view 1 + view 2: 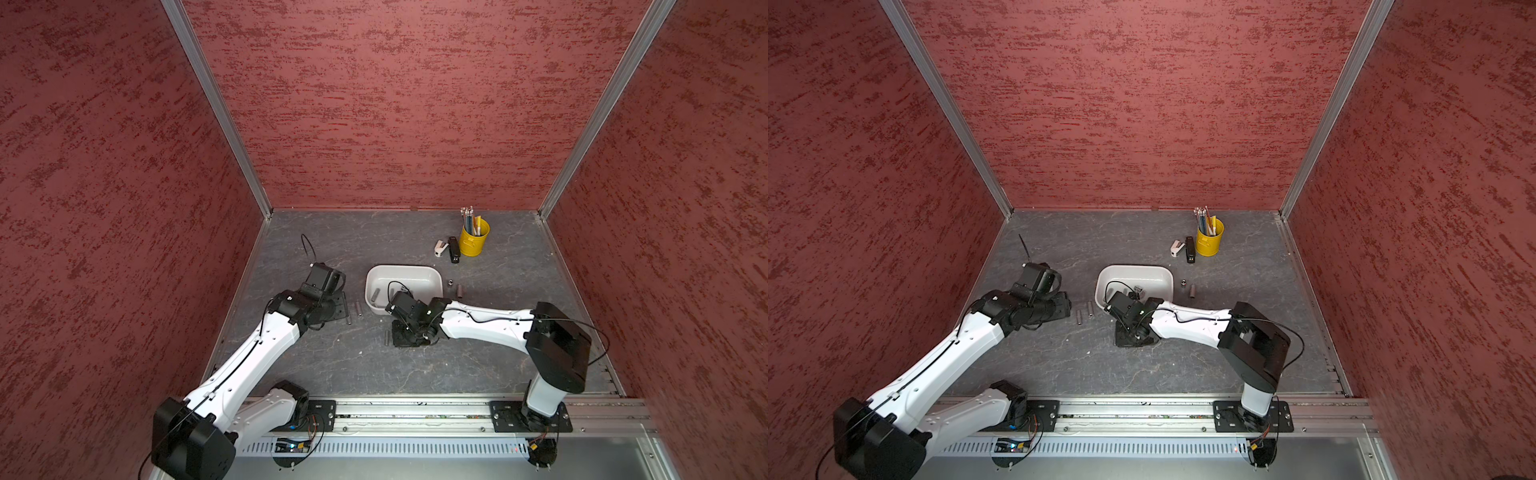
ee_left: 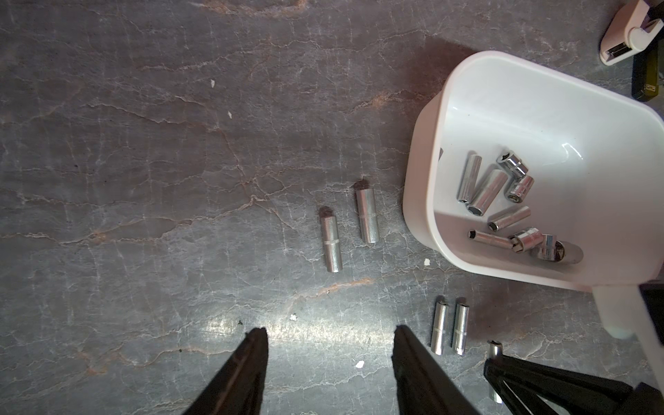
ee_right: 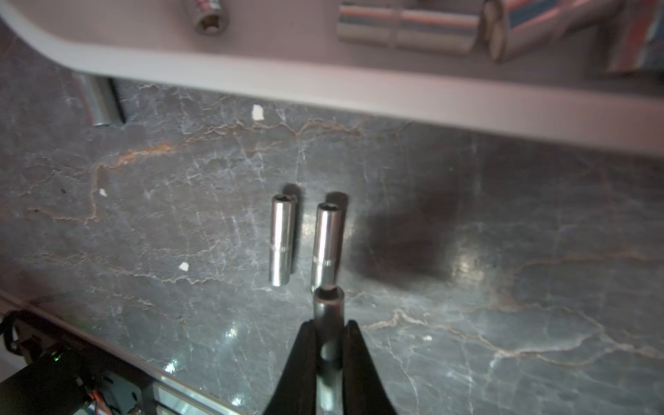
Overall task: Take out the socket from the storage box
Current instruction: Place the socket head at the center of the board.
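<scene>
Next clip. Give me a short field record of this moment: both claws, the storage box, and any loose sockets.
left claw: open, empty, over the table
right claw: shut on a socket, outside the box, over the table
storage box: white, several sockets inside
loose on table: one pair by the right claw; another pair beside the box
back of table: yellow bucket, black stapler

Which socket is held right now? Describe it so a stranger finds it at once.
Start at the white box on the grey table. Before its near rim lie two loose sockets, side by side. The third socket there is clamped in the right pincer.
</scene>
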Controlling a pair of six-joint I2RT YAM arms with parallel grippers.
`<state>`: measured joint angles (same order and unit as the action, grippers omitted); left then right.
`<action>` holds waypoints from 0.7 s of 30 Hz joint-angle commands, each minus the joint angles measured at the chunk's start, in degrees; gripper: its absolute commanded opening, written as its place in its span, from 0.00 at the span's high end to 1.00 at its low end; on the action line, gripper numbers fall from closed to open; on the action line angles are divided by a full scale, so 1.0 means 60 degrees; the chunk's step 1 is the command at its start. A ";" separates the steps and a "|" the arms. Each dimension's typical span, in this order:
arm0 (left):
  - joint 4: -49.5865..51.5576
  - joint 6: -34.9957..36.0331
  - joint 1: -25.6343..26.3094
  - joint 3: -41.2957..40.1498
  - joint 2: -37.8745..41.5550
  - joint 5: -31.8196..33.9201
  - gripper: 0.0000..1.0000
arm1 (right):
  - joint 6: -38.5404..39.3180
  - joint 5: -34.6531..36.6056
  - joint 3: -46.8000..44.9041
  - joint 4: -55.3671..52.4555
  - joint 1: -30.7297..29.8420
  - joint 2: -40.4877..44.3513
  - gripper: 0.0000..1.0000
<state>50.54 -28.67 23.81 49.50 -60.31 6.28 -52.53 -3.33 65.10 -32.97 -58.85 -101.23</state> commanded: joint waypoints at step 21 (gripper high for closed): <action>0.0003 -0.0004 0.0073 -0.0060 -0.0074 -0.0037 0.42 | -0.0318 0.0834 -0.0504 0.0613 0.0054 -0.0476 0.81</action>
<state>50.54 -28.67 23.88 49.50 -60.77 6.28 -53.65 -0.60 63.09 -29.98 -58.72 -104.18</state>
